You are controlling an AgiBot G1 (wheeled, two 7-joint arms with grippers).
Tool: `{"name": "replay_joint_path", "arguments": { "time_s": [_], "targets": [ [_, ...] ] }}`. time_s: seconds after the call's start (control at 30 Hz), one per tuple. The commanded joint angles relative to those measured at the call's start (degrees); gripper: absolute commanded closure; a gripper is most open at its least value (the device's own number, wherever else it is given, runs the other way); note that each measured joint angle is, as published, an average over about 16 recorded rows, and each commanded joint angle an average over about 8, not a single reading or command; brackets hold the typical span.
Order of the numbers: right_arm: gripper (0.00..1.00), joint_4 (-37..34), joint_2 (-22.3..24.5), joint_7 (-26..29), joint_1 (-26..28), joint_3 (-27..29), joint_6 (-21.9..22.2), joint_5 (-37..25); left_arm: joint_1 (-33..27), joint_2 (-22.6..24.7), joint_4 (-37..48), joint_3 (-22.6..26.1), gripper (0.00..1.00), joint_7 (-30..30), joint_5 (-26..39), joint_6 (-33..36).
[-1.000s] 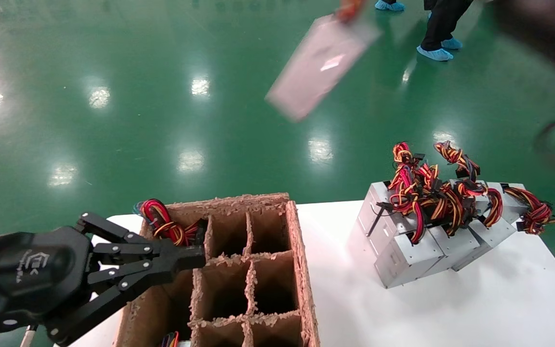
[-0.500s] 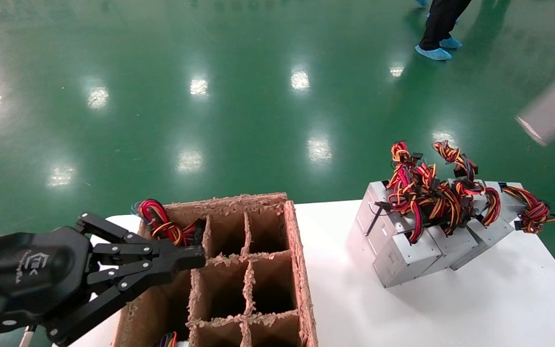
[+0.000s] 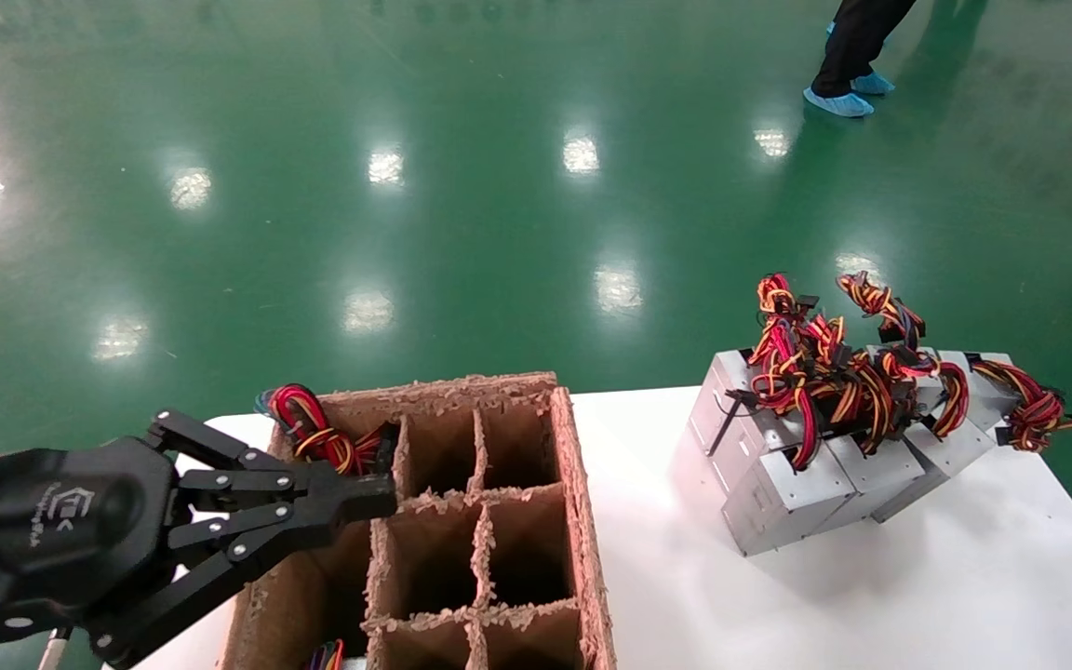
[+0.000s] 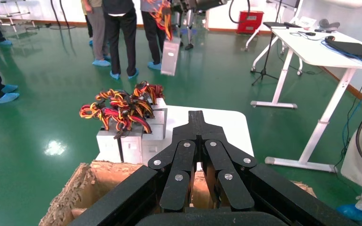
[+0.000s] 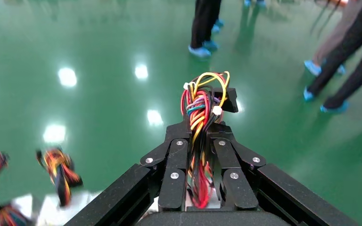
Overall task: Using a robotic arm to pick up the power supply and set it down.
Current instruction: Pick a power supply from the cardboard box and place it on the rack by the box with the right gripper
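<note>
**Operator:** What does the head view give me?

**Spotter:** Your left hand (image 3: 364,498) hangs at the far left corner of the brown carton (image 3: 582,521), fingers pressed together with nothing between them, tips over the carton's left column. One power supply's wires (image 3: 317,433) stick up out of the far left compartment. To the right on the white counter (image 3: 917,596) you have a pile of power supplies (image 3: 787,498), silver boxes leaning against each other with a tangle of red, yellow and black wires (image 3: 834,372) on top. Your right hand is not in this view. Beyond the counter there is green floor (image 3: 462,214) and a person's legs in blue shoe covers (image 3: 838,100).

**Operator:** And the left wrist view?

**Spotter:** Same story: your left hand (image 4: 197,120) is closed and empty above the carton's edge (image 4: 82,176). Past it you see the pile (image 4: 132,141) on the counter. Farther off, a power supply (image 4: 170,56) hangs in the air over the floor from its wires, near several standing people.

**Operator:** Right wrist view?

**Spotter:** Your right hand (image 5: 201,129) is clamped on a bundle of wires (image 5: 200,110) that runs up between the fingers to a black plug (image 5: 229,100). That is the carried unit; only a small bit of its casing shows under the hand, high above the floor. Blurred wires of the pile (image 5: 59,172) show low down.
</note>
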Motion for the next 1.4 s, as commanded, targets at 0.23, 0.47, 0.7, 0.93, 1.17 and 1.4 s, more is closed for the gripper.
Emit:
{"name": "replay_joint_path", "arguments": {
  "time_s": [0.23, 0.47, 0.7, 0.93, 1.17, 1.4],
  "targets": [
    [1.00, 2.04, 3.32, 3.50, -8.27, -0.45, 2.29, 1.05, 0.00, 0.00, 0.00, 0.00, 1.00, 0.00, 0.00, 0.00],
    [1.00, 3.27, 3.69, 3.91, -13.00, -0.79, 3.71, 2.18, 0.00, 0.00, 0.00, 0.00, 1.00, 0.00, 0.00, 0.00],
    [1.00, 4.11, 2.80, 3.19, -14.98, -1.14, 3.39, 2.96, 0.00, 0.00, 0.00, 0.00, 1.00, 0.00, 0.00, 0.00],
    [1.00, 4.31, 0.41, 2.60, -14.33, -2.15, 3.18, 2.08, 0.00, 0.00, 0.00, 0.00, 1.00, 0.00, 0.00, 0.00],
    [1.00, 3.93, -3.45, 3.46, -11.18, -4.38, 2.97, -0.69, 0.00, 0.00, 0.00, 0.00, 1.00, 0.00, 0.00, 0.00],
    [1.00, 3.00, -6.64, 5.01, -7.35, -6.95, 2.30, -4.41, 0.00, 0.00, 0.00, 0.00, 1.00, 0.00, 0.00, 0.00]
  ]
}}
